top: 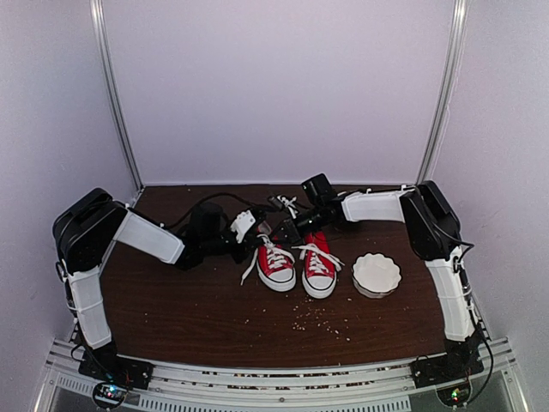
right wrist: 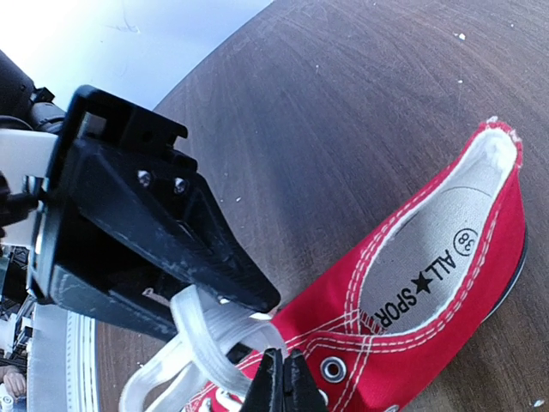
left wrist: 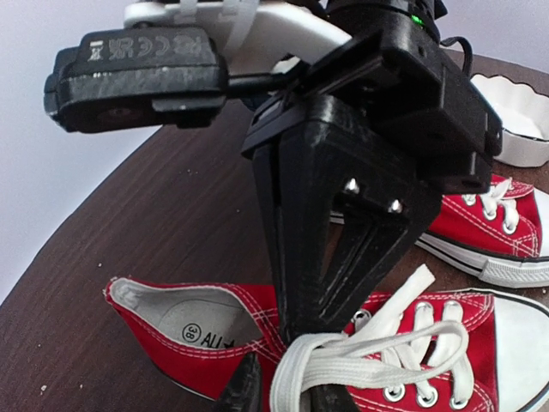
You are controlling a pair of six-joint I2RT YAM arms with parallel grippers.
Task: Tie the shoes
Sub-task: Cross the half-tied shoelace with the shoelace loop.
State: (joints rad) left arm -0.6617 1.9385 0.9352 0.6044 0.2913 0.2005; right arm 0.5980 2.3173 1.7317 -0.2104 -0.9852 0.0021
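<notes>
Pair set mid-table (top: 171, 300), side by side, toes toward your arm bases and heels toward the back wall. Left shoe (top: 276, 266) and right shoe (top: 318, 271) sat just beside each other. A white bowl (top: 377, 275) stood to the right of the pair, apart from it. Crumbs (top: 322, 322) lay scattered on the wood in front of the toes.

You had both grippers brought together over the rear half of the left shoe, around its top eyelets and opening. The right shoe lay just beyond them, with neither set of tips on it.

Right gripper (right wrist: 281, 384): fingers pressed together, tips pointing down at the top eyelets of the left shoe, right beside the lace. In your left wrist view its tip met the gathered strands where they bunch above the tongue. Whether any lace was caught between those shut fingers could not be told.

Left gripper (left wrist: 283, 396): tips a little apart, low over the same shoe, with a flat band of the white laces (left wrist: 369, 360) running between them. Whether the fingers pressed on that band or stood loose around it could not be told.

In your right wrist view a loop of lace curled out from under the left gripper's fingertip, above the red side wall of the shoe. The printed insole showed just behind it.

From above, loose lace ends trailed outward from both shoes, one to the left of the left shoe and one to the right of the right shoe.
</notes>
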